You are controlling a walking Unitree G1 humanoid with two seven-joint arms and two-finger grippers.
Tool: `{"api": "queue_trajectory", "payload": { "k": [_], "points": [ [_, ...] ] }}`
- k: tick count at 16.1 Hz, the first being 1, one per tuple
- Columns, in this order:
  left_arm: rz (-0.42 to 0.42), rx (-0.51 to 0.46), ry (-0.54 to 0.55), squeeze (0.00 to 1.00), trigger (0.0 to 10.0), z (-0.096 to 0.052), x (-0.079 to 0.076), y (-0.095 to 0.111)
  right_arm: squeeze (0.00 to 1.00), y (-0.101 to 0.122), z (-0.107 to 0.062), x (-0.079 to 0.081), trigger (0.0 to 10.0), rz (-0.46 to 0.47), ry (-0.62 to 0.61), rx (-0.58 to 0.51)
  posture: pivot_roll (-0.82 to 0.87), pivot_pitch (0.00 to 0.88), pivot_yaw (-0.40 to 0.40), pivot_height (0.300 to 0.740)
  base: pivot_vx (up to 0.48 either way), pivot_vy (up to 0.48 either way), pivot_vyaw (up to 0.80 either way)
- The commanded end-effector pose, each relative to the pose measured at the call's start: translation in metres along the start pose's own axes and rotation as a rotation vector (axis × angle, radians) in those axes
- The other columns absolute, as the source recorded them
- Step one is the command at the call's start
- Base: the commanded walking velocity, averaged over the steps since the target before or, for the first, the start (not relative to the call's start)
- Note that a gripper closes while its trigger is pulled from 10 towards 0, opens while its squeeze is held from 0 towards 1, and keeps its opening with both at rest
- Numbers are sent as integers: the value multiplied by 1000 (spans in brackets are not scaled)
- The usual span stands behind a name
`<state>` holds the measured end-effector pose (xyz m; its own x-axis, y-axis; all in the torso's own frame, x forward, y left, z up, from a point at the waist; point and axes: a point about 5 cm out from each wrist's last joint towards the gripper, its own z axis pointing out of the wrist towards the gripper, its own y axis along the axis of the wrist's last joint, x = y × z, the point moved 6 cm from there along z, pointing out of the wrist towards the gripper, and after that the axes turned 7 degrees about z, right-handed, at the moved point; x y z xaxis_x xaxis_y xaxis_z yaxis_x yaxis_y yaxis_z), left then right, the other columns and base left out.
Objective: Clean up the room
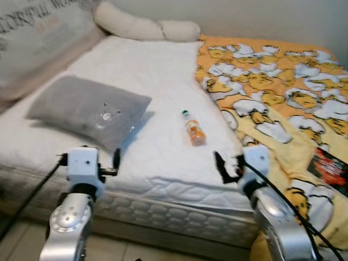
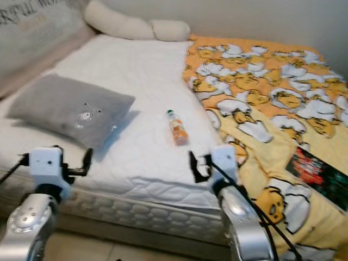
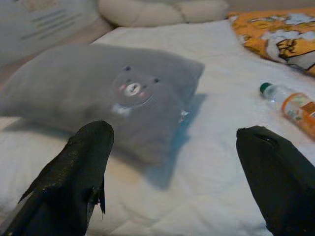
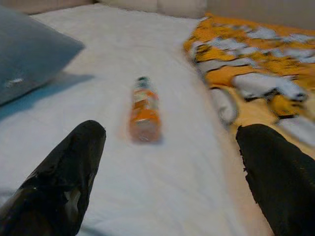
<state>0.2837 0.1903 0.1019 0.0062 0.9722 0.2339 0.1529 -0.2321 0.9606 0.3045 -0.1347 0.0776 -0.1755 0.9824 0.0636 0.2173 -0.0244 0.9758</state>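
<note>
We hold our left gripper (image 3: 174, 169) and right gripper (image 4: 170, 167) wide apart; an orange bottle (image 1: 193, 129) lies on the mattress (image 1: 157, 76) between grey pillow (image 1: 89, 110) and yellow blanket (image 1: 272, 87).

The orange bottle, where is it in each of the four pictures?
Left eye view: the orange bottle lies on the white mattress, centre.
Right eye view: same spot, just left of the yellow blanket.
Left wrist view: at the right edge, beyond the left end effector.
Right wrist view: ahead, in the middle, beyond the right end effector.
Shared landmark: the grey pillow.
</note>
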Motion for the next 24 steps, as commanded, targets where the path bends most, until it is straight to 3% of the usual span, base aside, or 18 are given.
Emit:
{"api": "queue_trajectory", "payload": {
  "k": [1, 7, 11, 15, 16, 19, 20, 22, 24],
  "points": [
    [-9, -13, -31, 1000, 10000, 1, -9, 4, 1000, 1, -2, -11, 10000, -18, -28, -3, 59, 0, -3, 740, 300, 0, 0],
    [-5, -18, -45, 1000, 10000, 0, -10, 5, 1000, 3, 3, -14, 10000, -24, -41, -8, 63, 0, -2, 740, 326, 0, 0],
    [3, -21, -56, 1000, 10000, -1, -11, 5, 1000, 0, 3, -16, 10000, -44, -44, 4, 65, 0, 2, 740, 347, 0, 706],
    [14, -23, -68, 1000, 10000, 0, -13, 5, 1000, -2, 5, -25, 10000, -21, -100, 19, 62, 0, 6, 740, 324, 0, 0],
    [19, -24, -87, 984, 10000, -1, -15, 5, 0, -4, 5, -26, 10000, -28, -96, 41, 64, 0, 6, 740, 0, 0, 0],
    [35, -24, -207, 929, 10000, -4, -31, 5, 0, -15, 11, -30, 10000, -80, -81, 168, 66, 0, 4, 740, 0, 0, 0],
    [44, -19, -246, 925, 10000, -5, -36, 5, 0, -17, 14, -31, 10000, -55, -78, 199, 69, 0, 5, 740, 0, 0, 0],
    [91, 24, -388, 922, 10000, -6, -52, 0, 0, -15, 28, -32, 10000, -41, -41, 250, 67, 0, 10, 740, 0, 0, 0],
    [118, 35, -436, 918, 10000, -2, -56, 0, 0, -18, 38, -35, 10000, -55, -25, 315, 66, 0, 11, 740, 0, 0, 0]
  ]
}}
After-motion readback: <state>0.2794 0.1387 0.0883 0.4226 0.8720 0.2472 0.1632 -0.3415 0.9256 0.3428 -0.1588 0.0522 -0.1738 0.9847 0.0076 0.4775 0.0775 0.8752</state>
